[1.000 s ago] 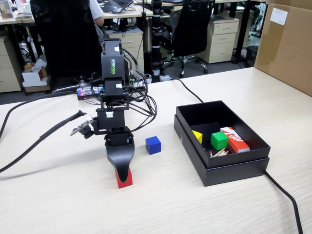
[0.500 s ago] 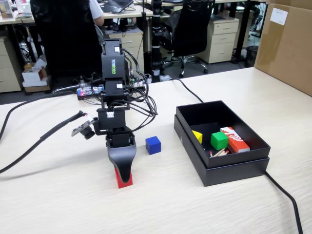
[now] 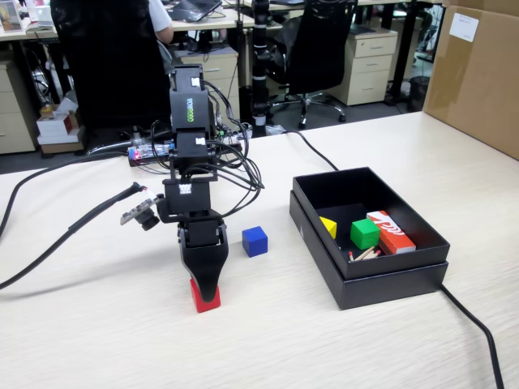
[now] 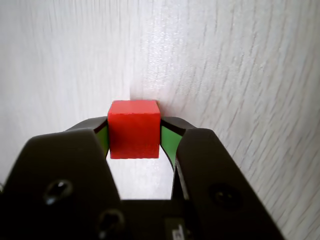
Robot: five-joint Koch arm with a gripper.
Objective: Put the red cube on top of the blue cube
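The small matte red cube [image 3: 206, 298] [image 4: 134, 128] sits on the pale wood-grain table [image 3: 268, 340], pinched between the two green-lined black jaws of the gripper [image 3: 206, 293] [image 4: 134, 137], which press against its opposite sides. The red cube is not raised off the table. In the fixed view, the small deep-blue cube [image 3: 255, 241] stands apart from the red cube, behind it and to its right. Farther right of the red cube lies an open black cardboard box [image 3: 389, 279] holding a green cube [image 3: 364, 233], a yellow block [image 3: 328, 226] and a red-orange and white carton [image 3: 390, 232].
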